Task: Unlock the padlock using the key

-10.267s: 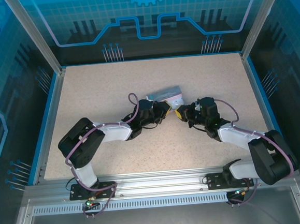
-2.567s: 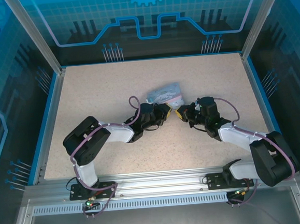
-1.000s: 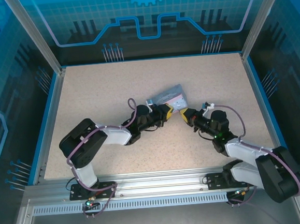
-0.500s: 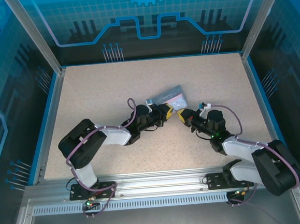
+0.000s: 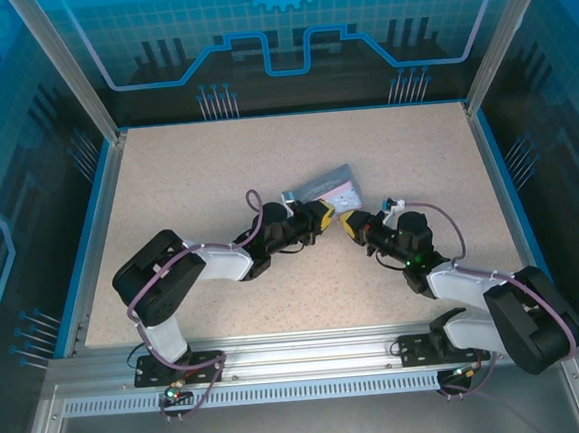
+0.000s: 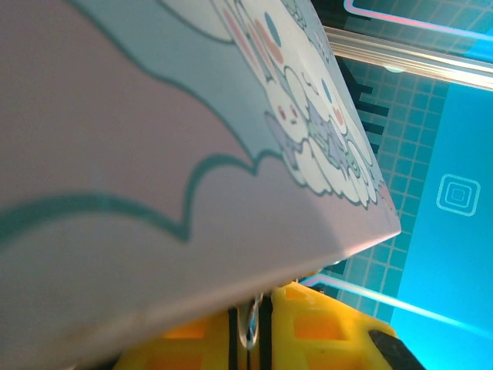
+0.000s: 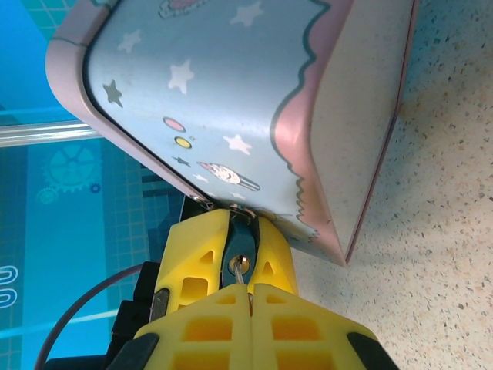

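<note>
Near the middle of the table (image 5: pixel 187 184), the pale-blue tin (image 5: pixel 327 184) is being kept tilted on one edge, with both grippers being held tip to tip just beside it. At the tin's raised rim, the padlock (image 7: pixel 237 248) is being pinched as a dark body between the yellow fingers of the left gripper (image 5: pixel 321 214). The key (image 7: pixel 242 267) is being clamped between the pressed-together fingers of the right gripper (image 7: pixel 250 297), its silver tip being held right at the padlock's face; whether it is seated cannot be told.
</note>
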{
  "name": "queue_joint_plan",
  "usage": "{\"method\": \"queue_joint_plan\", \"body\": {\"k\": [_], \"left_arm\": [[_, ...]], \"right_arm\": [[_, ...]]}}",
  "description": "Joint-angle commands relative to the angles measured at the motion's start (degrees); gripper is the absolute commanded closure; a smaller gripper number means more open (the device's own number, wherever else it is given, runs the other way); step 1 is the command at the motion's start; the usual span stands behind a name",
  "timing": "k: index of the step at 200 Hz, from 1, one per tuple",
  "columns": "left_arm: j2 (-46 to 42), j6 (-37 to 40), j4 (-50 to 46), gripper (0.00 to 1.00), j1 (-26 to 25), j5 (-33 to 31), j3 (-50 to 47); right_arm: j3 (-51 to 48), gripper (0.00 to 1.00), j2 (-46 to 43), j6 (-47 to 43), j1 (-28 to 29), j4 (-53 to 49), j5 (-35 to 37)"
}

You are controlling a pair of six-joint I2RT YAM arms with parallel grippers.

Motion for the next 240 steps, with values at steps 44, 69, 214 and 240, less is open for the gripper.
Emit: {"method": "queue_joint_plan", "body": {"k": [44,69,214,240], "left_arm": [[-1.6,-1.1,5.2,1.00,0.3,1.2,-0.4],[-1.7,-1.0,5.3,1.00,0.3,1.3,-0.3],[-2.0,-0.7,5.0,1.00,0.3,2.3,-0.6],[-2.3,-0.4,5.1,1.00,0.2,2.4,-1.1]], "right_arm": [[1.6,1.00,0.8,-0.3,1.1,0.3,1.1],[2.2,1.00,1.1,-0.3,1.1,0.3,1.1],[9.1,1.00,3.8,-10.5,1.0,-10.6,0.7],[10.3,1.00,4.2,-12.9,0.5,-12.3,0.6]]}}
